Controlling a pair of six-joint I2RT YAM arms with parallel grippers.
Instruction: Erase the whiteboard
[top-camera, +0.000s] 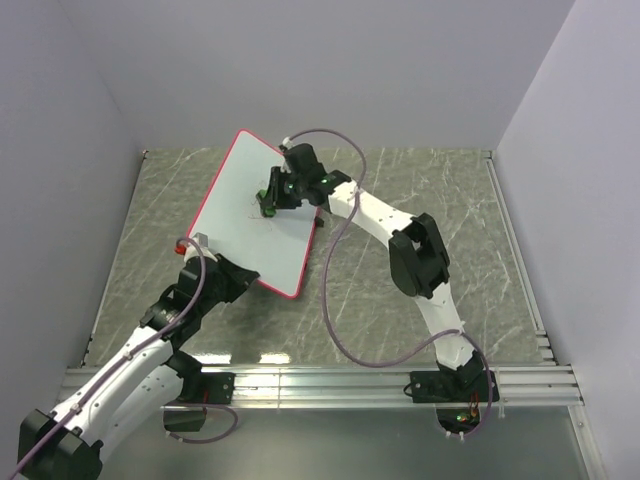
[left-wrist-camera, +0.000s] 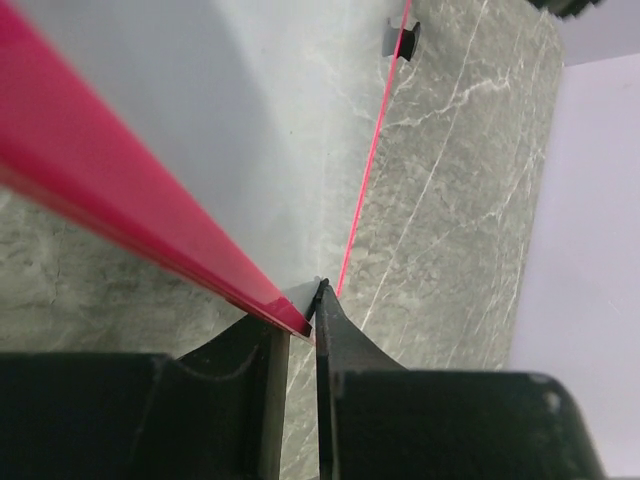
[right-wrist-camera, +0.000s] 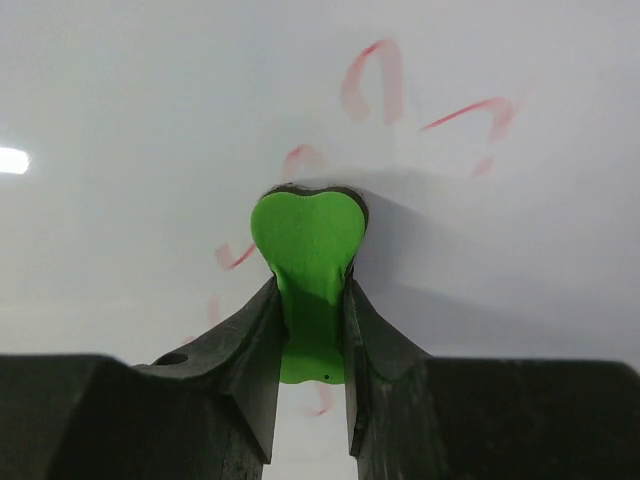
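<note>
The whiteboard (top-camera: 262, 210), white with a red-pink rim, is held tilted above the table. My left gripper (top-camera: 203, 262) is shut on its near left edge; in the left wrist view the red rim (left-wrist-camera: 150, 215) runs into my shut jaws (left-wrist-camera: 312, 305). My right gripper (top-camera: 272, 196) is shut on a green eraser (top-camera: 266, 194) and presses it on the board's face. In the right wrist view the green eraser (right-wrist-camera: 305, 260) sits between my fingers against the white board (right-wrist-camera: 150, 120), with faint red marks (right-wrist-camera: 375, 85) around it.
A grey marbled tabletop (top-camera: 420, 240) lies under the board, with purple-grey walls at the back and sides. An aluminium rail (top-camera: 330, 385) runs along the near edge. A small red thing (top-camera: 181, 244) shows by the left gripper.
</note>
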